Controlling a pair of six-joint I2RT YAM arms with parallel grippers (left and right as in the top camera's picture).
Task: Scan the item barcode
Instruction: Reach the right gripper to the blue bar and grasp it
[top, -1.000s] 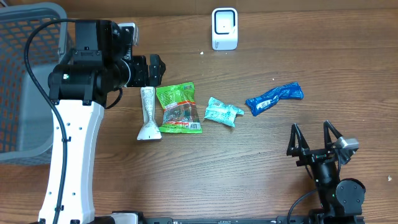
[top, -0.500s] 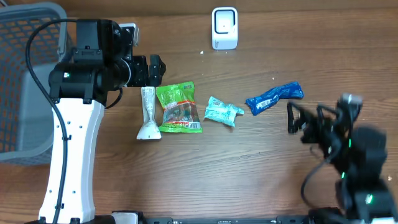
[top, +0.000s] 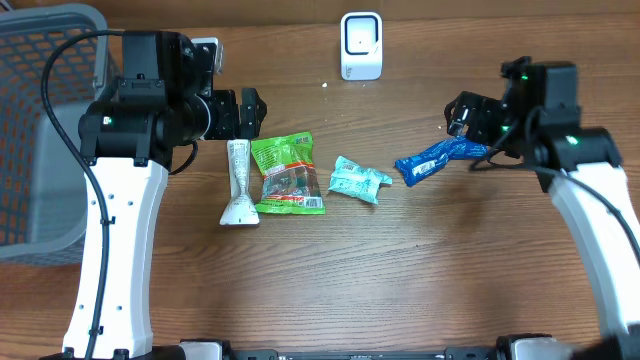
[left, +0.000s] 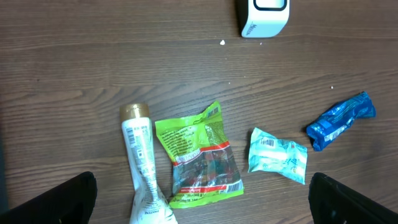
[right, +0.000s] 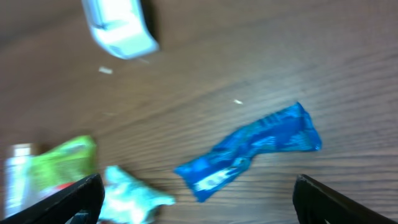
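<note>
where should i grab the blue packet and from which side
Probably best to pinch the blue packet across its narrow middle, coming straight down from above. It lies flat and slanted on the table, so the fingers should straddle its short width. The crumpled ends look less secure.

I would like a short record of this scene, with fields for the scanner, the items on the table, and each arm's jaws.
scanner: white box-shaped barcode scanner, far side of table
items left to right: white plastic tube with gold cap; green foil snack bag; pale teal packet; blue crinkled wrapper
left jaws: open, holding nothing
right jaws: open, well above the blue wrapper, not gripping it
</note>
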